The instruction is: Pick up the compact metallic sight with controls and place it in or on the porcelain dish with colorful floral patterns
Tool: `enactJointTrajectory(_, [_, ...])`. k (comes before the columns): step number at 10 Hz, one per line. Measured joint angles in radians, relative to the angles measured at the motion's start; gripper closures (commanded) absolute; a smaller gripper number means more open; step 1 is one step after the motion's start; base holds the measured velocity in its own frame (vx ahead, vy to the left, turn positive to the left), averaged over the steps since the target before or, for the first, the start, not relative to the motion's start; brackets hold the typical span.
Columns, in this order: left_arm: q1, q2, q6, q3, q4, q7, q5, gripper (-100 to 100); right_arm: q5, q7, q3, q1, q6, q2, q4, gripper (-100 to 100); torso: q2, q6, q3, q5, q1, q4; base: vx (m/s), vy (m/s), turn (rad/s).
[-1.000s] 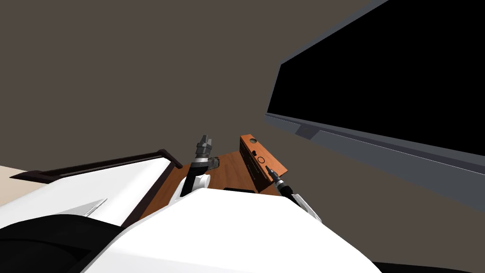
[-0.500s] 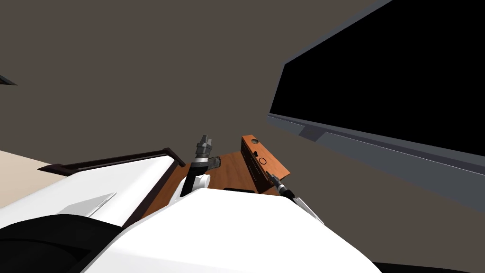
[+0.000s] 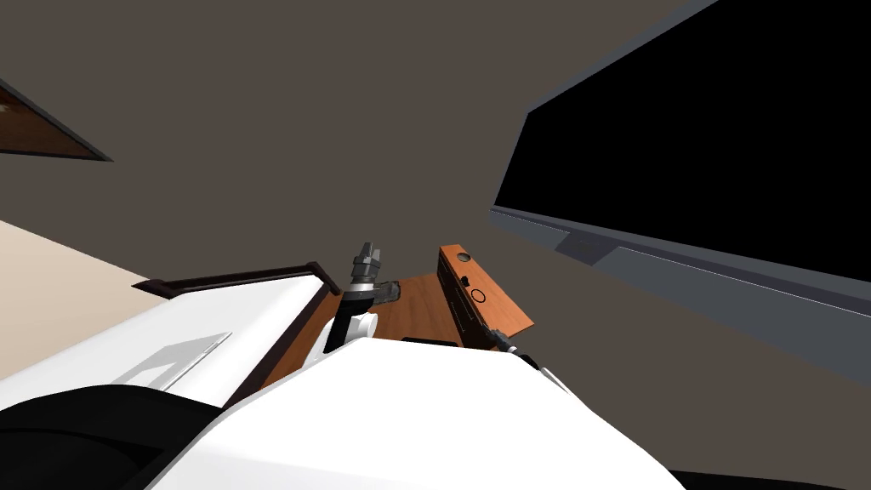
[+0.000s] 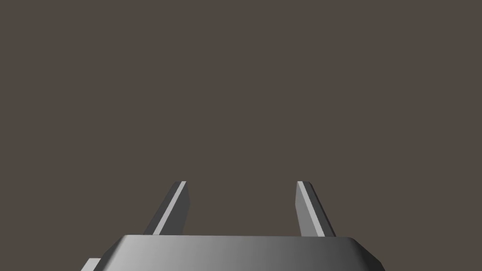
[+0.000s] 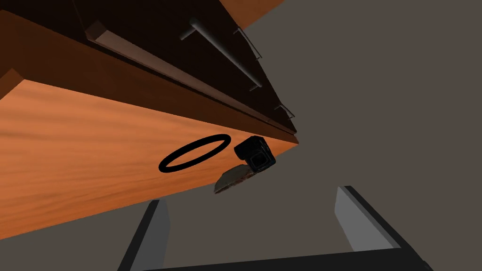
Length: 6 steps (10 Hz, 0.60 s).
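Sight [image 5: 254, 154] sits on the wood surface [image 5: 70, 155] near its corner, just beside a black ring [image 5: 194, 152]. It's straight ahead of the R jaws, apart from them, window end facing them. R jaws spread, empty; L jaws spread too, further off. R is nearer.

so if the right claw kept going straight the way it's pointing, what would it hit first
probably the small dark sight at the edge of the orange wooden top, roughly dead ahead of the open right claw; depth is unclear, so it may pass the edge
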Motion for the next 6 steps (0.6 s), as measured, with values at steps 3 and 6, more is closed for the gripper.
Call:
enactJointTrajectory(3, [0.0,0.0,0.0,0.0,0.0,0.0,0.0,0,0.011,0.006,0.014,-0.016,-0.002,-0.009,0.066,-100,0.004,0.001,0.002,0.0,0.001,0.001,0.037,0.016,0.05])
enactJointTrajectory(6, [0.0,0.0,0.0,0.0,0.0,0.0,0.0,0,0.038,0.022,0.047,-0.018,0.012,-0.032,0.12,-100,-0.001,0.0,0.0,0.0,0.002,0.0,0.091,0.025,0.101])
